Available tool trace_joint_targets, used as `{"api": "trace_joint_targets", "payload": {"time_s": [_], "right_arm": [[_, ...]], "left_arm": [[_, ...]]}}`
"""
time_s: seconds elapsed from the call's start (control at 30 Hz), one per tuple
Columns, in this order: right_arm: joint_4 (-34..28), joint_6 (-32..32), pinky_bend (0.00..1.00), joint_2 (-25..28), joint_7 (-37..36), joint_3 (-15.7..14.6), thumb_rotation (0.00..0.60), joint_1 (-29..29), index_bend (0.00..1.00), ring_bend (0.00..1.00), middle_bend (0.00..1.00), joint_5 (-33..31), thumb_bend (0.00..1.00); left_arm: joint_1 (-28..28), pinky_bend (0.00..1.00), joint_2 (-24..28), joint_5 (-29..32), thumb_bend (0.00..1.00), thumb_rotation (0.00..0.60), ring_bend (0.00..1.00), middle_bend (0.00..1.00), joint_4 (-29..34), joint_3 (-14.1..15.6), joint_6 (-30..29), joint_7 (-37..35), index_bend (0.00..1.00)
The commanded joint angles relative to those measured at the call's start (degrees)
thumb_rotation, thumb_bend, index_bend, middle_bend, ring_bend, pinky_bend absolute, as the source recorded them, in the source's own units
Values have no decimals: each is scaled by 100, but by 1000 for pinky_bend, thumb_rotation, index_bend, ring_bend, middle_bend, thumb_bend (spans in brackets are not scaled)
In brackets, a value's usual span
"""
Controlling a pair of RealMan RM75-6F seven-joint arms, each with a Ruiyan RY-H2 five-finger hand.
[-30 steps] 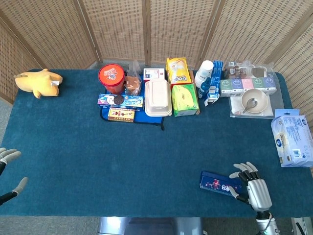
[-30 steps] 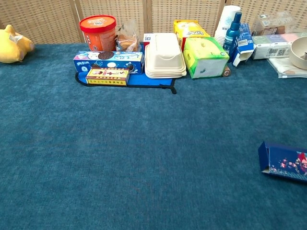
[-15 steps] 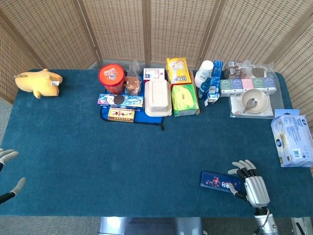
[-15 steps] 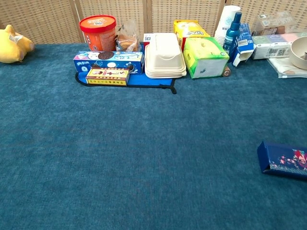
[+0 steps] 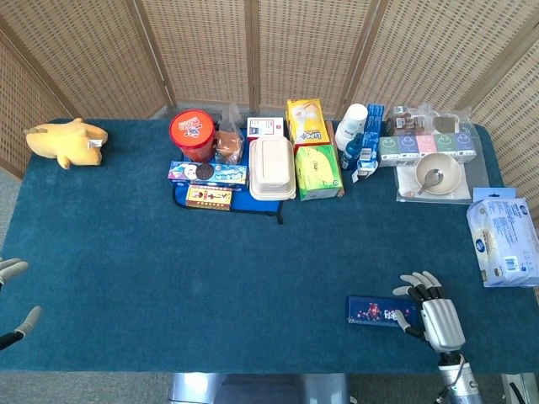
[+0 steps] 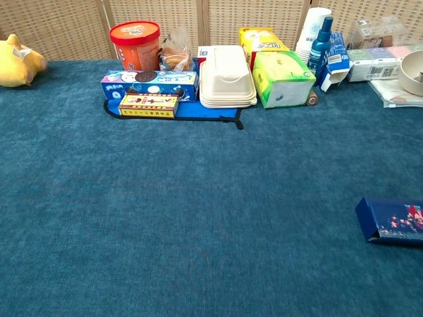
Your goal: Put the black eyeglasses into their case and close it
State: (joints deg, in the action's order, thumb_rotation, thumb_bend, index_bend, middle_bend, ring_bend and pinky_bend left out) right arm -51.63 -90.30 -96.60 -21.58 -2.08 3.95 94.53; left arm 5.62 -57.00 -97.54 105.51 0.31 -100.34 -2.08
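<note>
The dark blue patterned eyeglasses case (image 5: 376,310) lies flat near the table's front right edge, and the chest view shows it (image 6: 390,221) at its right border with the lid down or almost down. No black eyeglasses show in either view. My right hand (image 5: 431,313) sits at the case's right end, fingers spread and touching it. It is outside the chest view. Only the fingertips of my left hand (image 5: 12,296) show at the far left edge, spread apart and holding nothing.
A row of goods lines the back: a red tub (image 5: 192,133), snack boxes (image 5: 207,173), a white clamshell box (image 5: 272,168), green and yellow cartons (image 5: 317,171), bottles, and a bowl with a spoon (image 5: 438,174). A yellow plush (image 5: 66,141) lies far left, a wipes pack (image 5: 504,242) far right.
The case has turned from tilted to level, shifted slightly right, and its lid has come down flatter. My right hand moved with it. The left hand drew slightly left.
</note>
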Motion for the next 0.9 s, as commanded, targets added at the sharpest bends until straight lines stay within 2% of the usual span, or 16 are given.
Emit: {"api": "trace_joint_targets", "payload": {"time_s": [0.03, 0.2, 0.5, 0.7, 0.9], "right_arm": [[-304, -58, 135, 168, 64, 51, 600, 60, 370, 158, 241, 25, 274], [-902, -79, 126, 478, 294, 45, 600, 116, 342, 137, 225, 93, 273], [-2042, 193, 105, 1065, 945, -235, 600, 64, 306, 100, 213, 153, 275], [-2436, 268, 82, 1278, 1178, -343, 600, 1, 253, 43, 159, 147, 276], [-2545, 420, 61, 1338, 1342, -422, 600, -20, 181, 1, 106, 124, 278]], "left_arm": [[-6, 190, -9, 16, 227, 600, 155, 244, -23, -6, 13, -13, 222], [-28, 190, -22, 34, 228, 599, 155, 244, -49, -15, 49, -27, 222], [-70, 190, -25, 86, 227, 599, 155, 244, -87, -42, 108, -68, 222], [-89, 190, -41, 98, 226, 600, 155, 244, -111, -44, 139, -85, 222], [-103, 190, -49, 96, 227, 600, 155, 244, -125, -53, 142, -102, 222]]}}
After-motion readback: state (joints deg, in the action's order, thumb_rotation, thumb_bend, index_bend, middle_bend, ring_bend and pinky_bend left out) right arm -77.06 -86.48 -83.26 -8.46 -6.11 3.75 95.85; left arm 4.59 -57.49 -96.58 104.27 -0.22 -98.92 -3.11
